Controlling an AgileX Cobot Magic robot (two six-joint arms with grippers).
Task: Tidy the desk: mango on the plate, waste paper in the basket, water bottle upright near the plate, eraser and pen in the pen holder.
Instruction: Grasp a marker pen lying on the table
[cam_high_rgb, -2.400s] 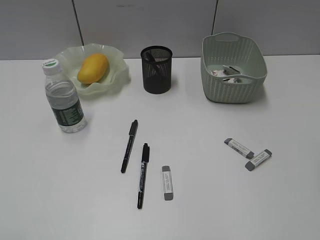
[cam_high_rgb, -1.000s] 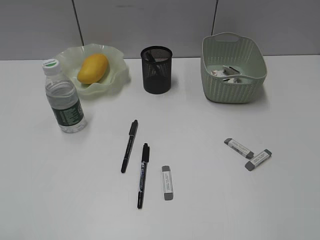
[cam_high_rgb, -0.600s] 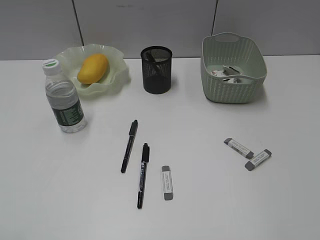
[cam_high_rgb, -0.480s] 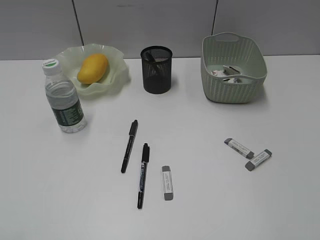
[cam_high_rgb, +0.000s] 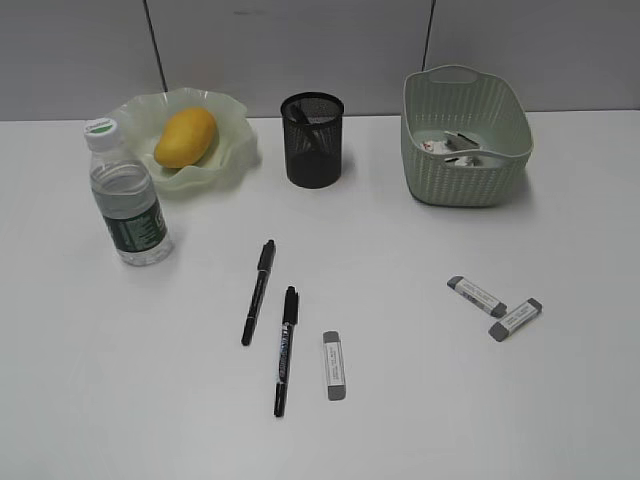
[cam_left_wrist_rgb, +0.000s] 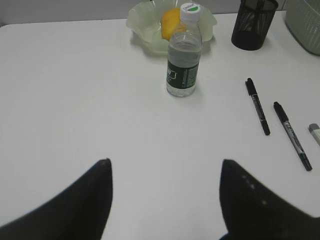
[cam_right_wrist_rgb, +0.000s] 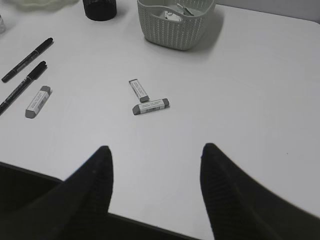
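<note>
Bench (cam_high_rgb: 420, 400): plain white, carrying everything listed below.
Mango (cam_high_rgb: 186, 137): lying on the plate (cam_high_rgb: 232, 150) at 11 o'clock of the bench in the exterior view, long axis tilted.
Water bottle (cam_high_rgb: 126, 195): upright, white cap on, just beside the plate at its 7 o'clock; partly masking the mango in the left wrist view.
Pen holder (cam_high_rgb: 313, 140): black mesh cup at 12 o'clock, between plate and basket; dark contents inside, not identifiable.
Basket (cam_high_rgb: 466, 170): green woven-pattern tub at 1 o'clock; waste paper (cam_high_rgb: 440, 146) lying inside on its floor.
Pens: two black, flat on the bench near centre, roughly parallel; first pen (cam_high_rgb: 259, 291) at 10 o'clock of the second pen (cam_high_rgb: 286, 349).
Erasers: three, white with grey ends, all flat on the bench. Single eraser (cam_high_rgb: 333, 365) just beside the second pen at its 3 o'clock. Eraser pair at 4 o'clock of the bench: upper eraser (cam_high_rgb: 476, 296) and lower eraser (cam_high_rgb: 515, 319), ends close together, contact not resolvable.
Left tool (cam_left_wrist_rgb: 165, 180): fingers spread wide, nothing between them, above bare bench at 6 o'clock of the bottle.
Right tool (cam_right_wrist_rgb: 156, 170): fingers spread wide, nothing between them, at 6 o'clock of the eraser pair, near the bench edge.
</note>
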